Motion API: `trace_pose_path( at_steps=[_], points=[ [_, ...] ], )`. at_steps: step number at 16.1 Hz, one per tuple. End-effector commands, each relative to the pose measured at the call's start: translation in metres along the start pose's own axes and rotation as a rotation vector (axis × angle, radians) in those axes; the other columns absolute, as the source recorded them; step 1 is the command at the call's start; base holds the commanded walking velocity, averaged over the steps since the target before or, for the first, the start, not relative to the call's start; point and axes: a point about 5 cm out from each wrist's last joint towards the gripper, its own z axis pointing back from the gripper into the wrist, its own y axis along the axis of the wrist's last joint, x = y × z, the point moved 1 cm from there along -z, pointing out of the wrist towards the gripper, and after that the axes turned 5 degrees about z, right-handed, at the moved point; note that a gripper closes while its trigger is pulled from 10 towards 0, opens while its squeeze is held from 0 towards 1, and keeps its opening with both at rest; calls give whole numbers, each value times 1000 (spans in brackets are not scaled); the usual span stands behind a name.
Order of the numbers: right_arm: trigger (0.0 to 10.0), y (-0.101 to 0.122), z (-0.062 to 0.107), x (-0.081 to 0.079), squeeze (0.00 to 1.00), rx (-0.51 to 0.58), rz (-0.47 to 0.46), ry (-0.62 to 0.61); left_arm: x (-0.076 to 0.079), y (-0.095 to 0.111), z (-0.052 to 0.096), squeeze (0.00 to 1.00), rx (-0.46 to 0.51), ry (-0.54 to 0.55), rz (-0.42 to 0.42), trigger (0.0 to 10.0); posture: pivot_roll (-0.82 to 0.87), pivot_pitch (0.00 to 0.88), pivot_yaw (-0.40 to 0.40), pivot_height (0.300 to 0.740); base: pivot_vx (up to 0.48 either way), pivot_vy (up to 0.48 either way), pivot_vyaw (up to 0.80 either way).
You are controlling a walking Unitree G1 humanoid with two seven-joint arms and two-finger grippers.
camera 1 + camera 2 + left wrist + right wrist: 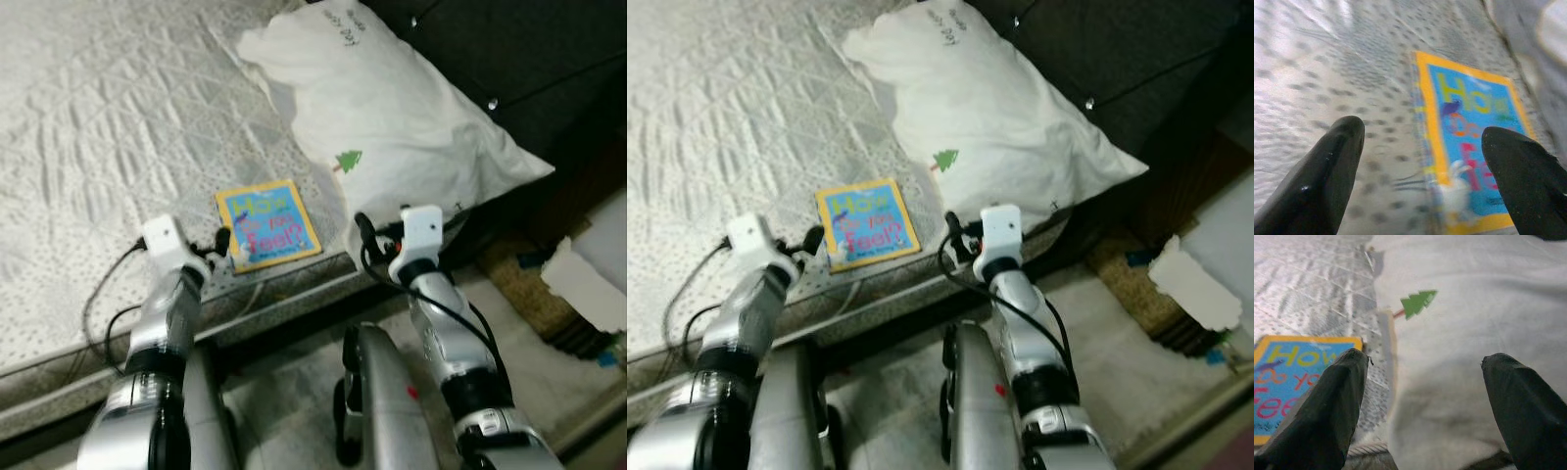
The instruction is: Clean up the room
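Observation:
A thin blue book with a yellow border (267,225) lies flat on the grey quilted bed (98,117), close to its near edge. A white pillow with a small green tree print (392,108) lies just right of the book, at the head of the bed. My left gripper (221,242) hovers at the book's left edge and is open; in the left wrist view the book (1474,142) sits partly between its fingers (1327,171). My right gripper (364,233) is open at the bed's edge, in front of the pillow (1474,308), with nothing held.
A dark headboard (509,49) runs behind the pillow. On the floor to the right lie a woven mat or basket (519,279) and a torn white sheet (588,279). The bed frame's edge (274,304) runs just below both grippers.

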Motion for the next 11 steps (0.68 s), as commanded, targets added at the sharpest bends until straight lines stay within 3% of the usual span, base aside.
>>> trace_pose_path(
  at_steps=[1, 3, 7, 8, 11],
  points=[
    [10000, -2, -3, 4, 0, -3, -4, -17, 4, 12, 7, 1000, 71, 15, -105, 10000, 63, 52, -23, 556, 0, 0, 0],
    [10000, 6, -13, 1, 0, 25, -20, -7, 9, 20, 17, 1000, 129, 17, -148, 10000, 83, 5, -24, 556, 0, 0, 0],
    [10000, 21, -26, -5, 0, 93, -24, 23, 4, 23, 17, 1000, 136, 111, -154, 10000, 84, 0, -18, 570, 0, 0, 0],
    [10000, 23, -28, -5, 0, 94, -25, 22, 5, 25, 14, 0, 136, 113, -157, 10000, 80, 0, -15, 580, 0, 0, 0],
    [10000, 27, -31, -2, 0, 108, -26, 13, 12, 31, 10, 0, 149, 98, -150, 10000, 72, 0, -10, 605, 0, 0, 0]
  ],
)
